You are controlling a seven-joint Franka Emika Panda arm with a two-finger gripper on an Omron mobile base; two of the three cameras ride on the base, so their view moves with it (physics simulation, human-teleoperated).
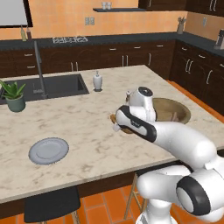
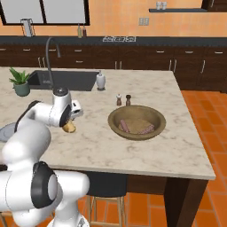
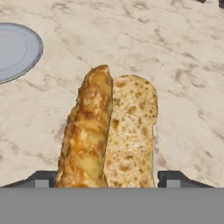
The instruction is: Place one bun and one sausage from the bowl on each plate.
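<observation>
Gripper jaws closed on bun, center frame, carried above counter. Plate upper left, likely drop target. Bowl with sausage right of arm.

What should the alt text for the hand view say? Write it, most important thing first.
A golden-brown bun, split open with its pale crumb showing, sits between the gripper fingertips above a marbled counter. The rim of a pale grey-blue plate shows at the upper left.
</observation>
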